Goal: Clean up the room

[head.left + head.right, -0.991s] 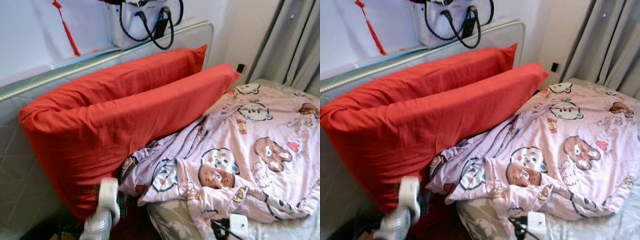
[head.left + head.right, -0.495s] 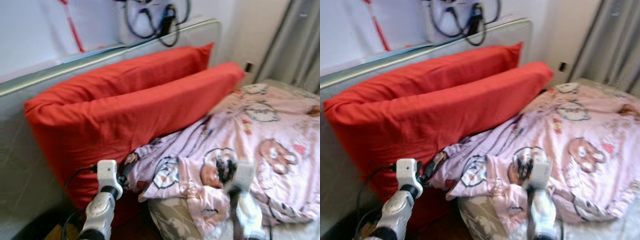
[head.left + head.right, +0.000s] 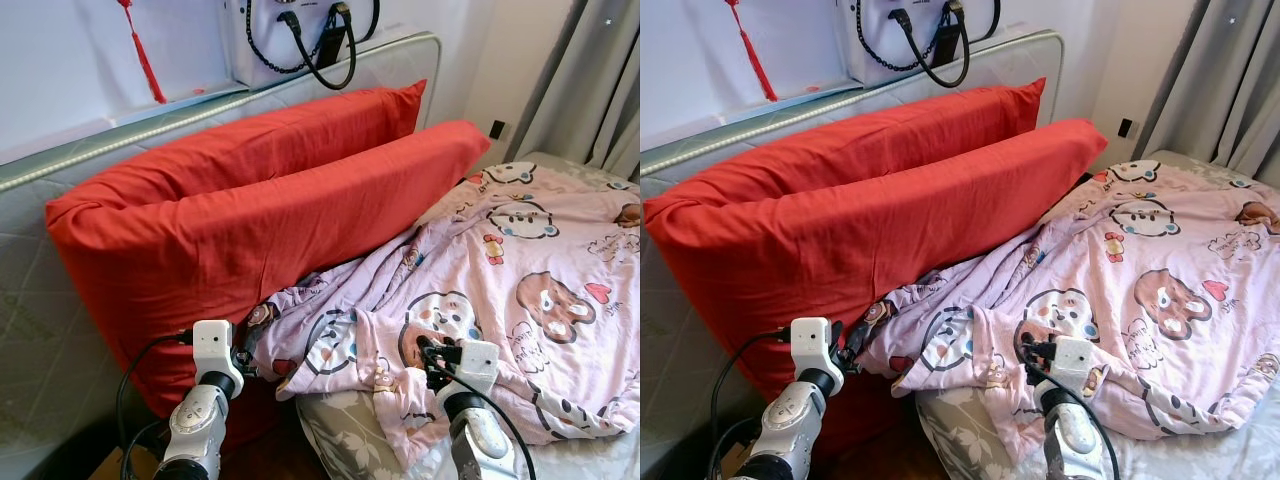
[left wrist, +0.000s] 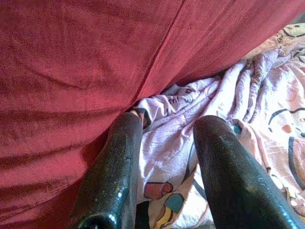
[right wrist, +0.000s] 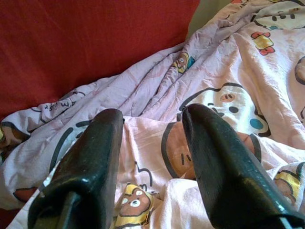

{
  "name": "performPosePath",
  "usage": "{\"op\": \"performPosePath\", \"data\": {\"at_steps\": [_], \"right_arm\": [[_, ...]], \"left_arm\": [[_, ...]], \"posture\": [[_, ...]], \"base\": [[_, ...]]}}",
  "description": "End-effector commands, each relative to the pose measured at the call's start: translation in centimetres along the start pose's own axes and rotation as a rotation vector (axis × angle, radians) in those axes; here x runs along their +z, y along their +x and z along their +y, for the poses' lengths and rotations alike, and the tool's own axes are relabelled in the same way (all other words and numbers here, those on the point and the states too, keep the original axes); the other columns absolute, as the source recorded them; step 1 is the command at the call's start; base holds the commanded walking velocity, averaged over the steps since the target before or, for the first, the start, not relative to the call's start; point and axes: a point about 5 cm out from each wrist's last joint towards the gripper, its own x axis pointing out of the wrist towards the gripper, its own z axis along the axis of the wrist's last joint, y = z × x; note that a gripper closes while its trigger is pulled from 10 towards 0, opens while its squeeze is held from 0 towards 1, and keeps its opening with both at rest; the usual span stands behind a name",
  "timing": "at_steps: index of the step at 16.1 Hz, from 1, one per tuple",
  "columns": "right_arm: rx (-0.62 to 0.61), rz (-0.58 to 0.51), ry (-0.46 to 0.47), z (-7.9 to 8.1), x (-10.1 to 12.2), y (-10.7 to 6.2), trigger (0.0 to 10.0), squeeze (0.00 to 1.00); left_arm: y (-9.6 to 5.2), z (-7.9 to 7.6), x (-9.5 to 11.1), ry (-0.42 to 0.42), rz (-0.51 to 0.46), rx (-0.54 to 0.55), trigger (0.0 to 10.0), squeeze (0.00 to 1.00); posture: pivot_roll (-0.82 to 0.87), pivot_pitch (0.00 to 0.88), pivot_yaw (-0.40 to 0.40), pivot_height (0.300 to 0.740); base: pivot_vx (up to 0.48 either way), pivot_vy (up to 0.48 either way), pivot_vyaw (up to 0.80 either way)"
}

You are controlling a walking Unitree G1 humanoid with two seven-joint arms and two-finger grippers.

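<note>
Here, pink quilt (image 3: 500, 270) lies rumpled on bed, edge tucked under red pillows (image 3: 260, 210). Left gripper (image 4: 164, 157) and right gripper (image 5: 150, 157) reach toward near edge, jaws parted, empty, likely to straighten it.

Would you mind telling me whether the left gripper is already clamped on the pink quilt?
No, the left gripper has its fingers spread open, with the pink quilt lying loose between them.

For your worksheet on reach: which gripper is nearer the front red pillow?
Left. The left gripper sits against the front red pillow; the right gripper is over the blanket.
</note>
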Motion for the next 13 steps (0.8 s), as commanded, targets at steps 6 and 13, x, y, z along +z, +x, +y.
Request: {"op": "performPosePath", "data": {"at_steps": [6, 13], "right_arm": [[0.031, 0.036, -0.032, 0.72, -0.49, -0.01, 10.0, 0.00], [0.026, 0.053, -0.030, 0.75, -0.75, -0.08, 10.0, 0.00]], "left_arm": [[0.07, 0.32, 0.31, -0.009, -0.012, -0.007, 10.0, 0.00], [0.14, 0.45, 0.44, -0.011, -0.012, -0.009, 10.0, 0.00]], "posture": [[0.00, 0.000, 0.010, 0.715], [0.01, 0.000, 0.009, 0.710]], "base": [[0.000, 0.000, 0.00], [0.000, 0.000, 0.00]]}}
